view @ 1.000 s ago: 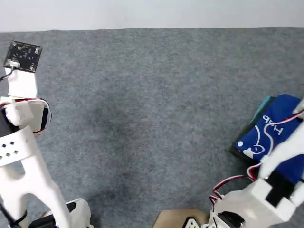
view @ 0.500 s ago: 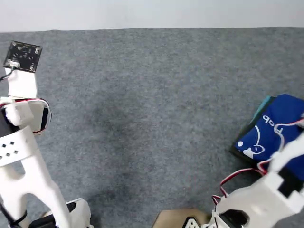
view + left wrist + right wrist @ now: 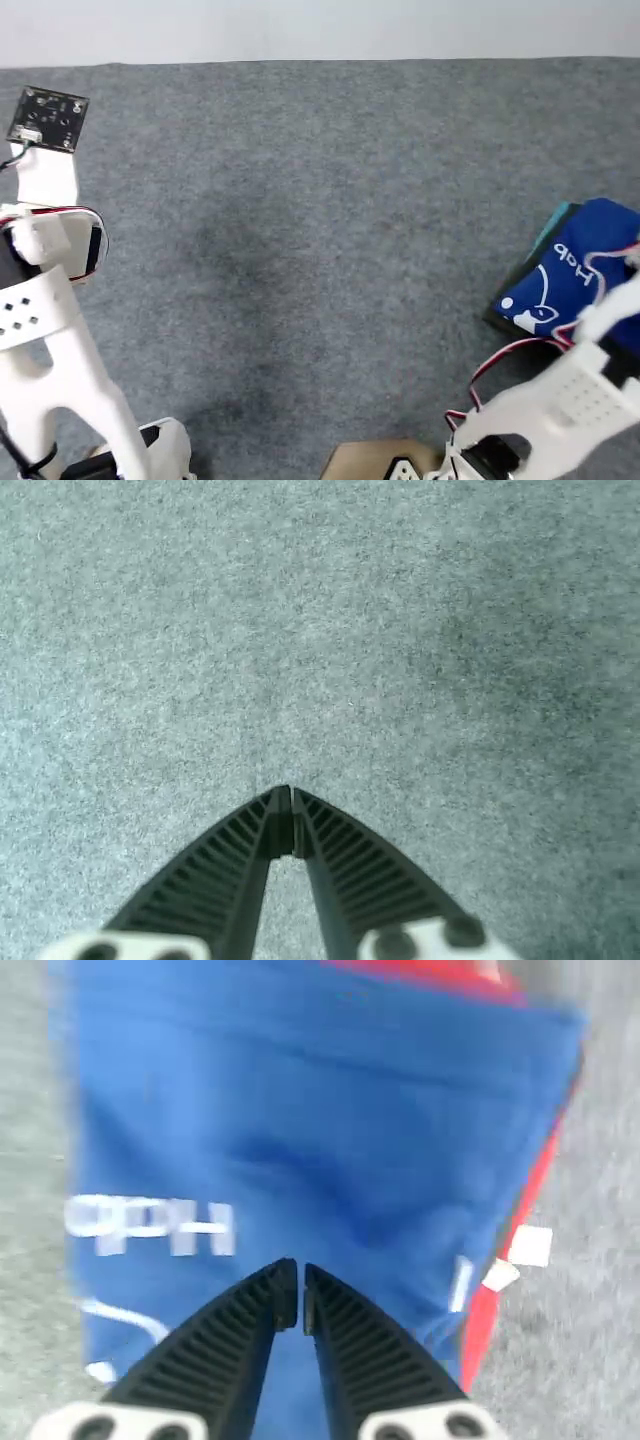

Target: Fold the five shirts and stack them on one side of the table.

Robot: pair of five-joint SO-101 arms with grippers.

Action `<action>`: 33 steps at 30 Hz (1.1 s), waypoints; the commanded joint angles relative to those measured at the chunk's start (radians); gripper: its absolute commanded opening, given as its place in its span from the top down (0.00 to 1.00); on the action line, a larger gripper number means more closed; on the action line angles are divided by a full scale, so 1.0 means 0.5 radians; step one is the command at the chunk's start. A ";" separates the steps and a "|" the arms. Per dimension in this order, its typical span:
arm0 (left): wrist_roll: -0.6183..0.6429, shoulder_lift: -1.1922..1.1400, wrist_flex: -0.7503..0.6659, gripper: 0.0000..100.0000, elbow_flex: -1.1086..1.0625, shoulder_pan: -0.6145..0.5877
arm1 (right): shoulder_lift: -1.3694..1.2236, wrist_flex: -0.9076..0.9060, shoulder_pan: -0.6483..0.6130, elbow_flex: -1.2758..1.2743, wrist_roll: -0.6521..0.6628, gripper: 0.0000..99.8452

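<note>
Grey felt covers the surface (image 3: 320,200). Left claw (image 3: 291,825) is closed, its ribbed tips meeting on nothing, above bare felt. Its arm (image 3: 45,330) stands at the left edge of the surface in the high view. Right claw (image 3: 299,1295) is likewise closed and empty, over the blue shirt (image 3: 320,1140); I cannot tell whether it touches the cloth. That folded shirt, with white print, tops a stack (image 3: 575,275) at the right edge of the surface. A red layer (image 3: 497,1300) shows under its side. Right arm (image 3: 560,400) rises just beside the stack.
</note>
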State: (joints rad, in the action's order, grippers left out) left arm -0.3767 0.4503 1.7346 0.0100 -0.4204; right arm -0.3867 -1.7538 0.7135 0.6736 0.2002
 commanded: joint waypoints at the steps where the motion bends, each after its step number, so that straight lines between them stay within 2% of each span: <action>1: -0.025 0.052 0.021 0.99 0.005 0.015 | 0.259 -0.081 -0.173 0.052 0.009 0.99; 6: -0.025 0.052 0.021 0.99 0.005 0.009 | 0.204 -0.063 -0.391 -0.279 0.006 0.99; 11: -0.025 0.052 0.021 0.99 0.005 0.009 | -0.078 0.051 -0.585 -0.595 0.003 0.99; 16: -0.025 0.052 0.021 0.99 0.002 0.009 | -0.180 0.143 -0.671 -0.611 -0.150 0.99; 20: -0.025 0.052 0.021 0.99 0.002 0.009 | -0.026 -0.005 -0.744 -0.500 -0.187 0.99; 24: -0.025 0.052 0.021 0.99 0.002 0.009 | 0.226 -0.084 -0.747 -0.439 -0.181 0.99; 27: -0.025 0.052 0.021 0.99 0.002 0.006 | 0.440 -0.084 -0.634 -0.506 -0.172 0.99; 33: -0.025 0.052 0.021 0.99 0.002 0.009 | 0.784 -0.084 -0.416 -0.939 -0.003 0.99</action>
State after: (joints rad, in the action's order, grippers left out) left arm -0.3767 0.4503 1.7346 0.0100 -0.4204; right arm -0.1089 -1.7553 0.4603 0.2961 0.1603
